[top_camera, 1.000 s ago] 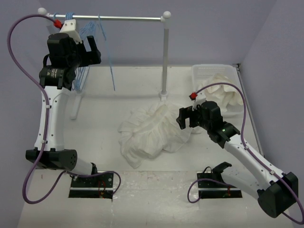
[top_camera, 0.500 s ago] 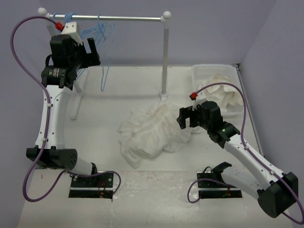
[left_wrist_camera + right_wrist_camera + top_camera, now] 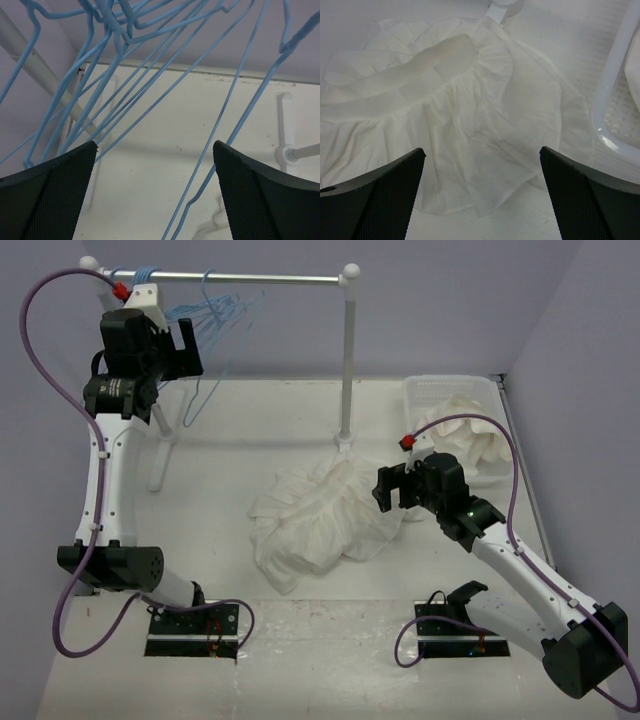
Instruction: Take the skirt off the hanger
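Robotics lab cell: plain walls (image 3: 450, 310) enclose a white table (image 3: 290, 430).

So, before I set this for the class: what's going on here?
The skirt lies loose and crumpled on the table. The left arm is raised beside the bare blue hangers on the rail, jaws open, gripping nothing. The right arm hovers by the skirt's right edge, jaws open too.

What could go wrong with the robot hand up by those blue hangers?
The open left gripper sits close to the thin light-blue wire hangers; pulling away, it could snag one and tug it off the silver metal rail. The open right gripper hovers over the crumpled white fabric skirt and might catch and drag it.
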Robot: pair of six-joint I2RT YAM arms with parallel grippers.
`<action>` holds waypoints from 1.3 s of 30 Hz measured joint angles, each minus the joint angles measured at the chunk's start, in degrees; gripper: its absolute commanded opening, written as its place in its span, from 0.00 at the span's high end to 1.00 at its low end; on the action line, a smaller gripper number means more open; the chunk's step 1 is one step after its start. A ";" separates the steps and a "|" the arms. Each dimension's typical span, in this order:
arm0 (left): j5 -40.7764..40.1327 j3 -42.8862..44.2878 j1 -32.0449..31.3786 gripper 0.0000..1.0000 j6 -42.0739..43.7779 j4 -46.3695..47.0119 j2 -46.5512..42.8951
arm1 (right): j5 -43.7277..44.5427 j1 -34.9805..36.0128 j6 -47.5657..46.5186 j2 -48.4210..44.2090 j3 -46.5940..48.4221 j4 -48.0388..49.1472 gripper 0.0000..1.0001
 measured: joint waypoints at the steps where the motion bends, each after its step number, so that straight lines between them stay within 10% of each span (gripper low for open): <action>1: -0.07 0.00 0.37 0.00 0.31 0.00 0.37 | 0.00 0.00 0.00 0.00 0.00 -0.02 0.01; 39: 9.25 5.22 6.93 0.02 12.24 0.09 4.42 | 0.57 0.00 -0.02 1.22 0.00 -0.87 0.01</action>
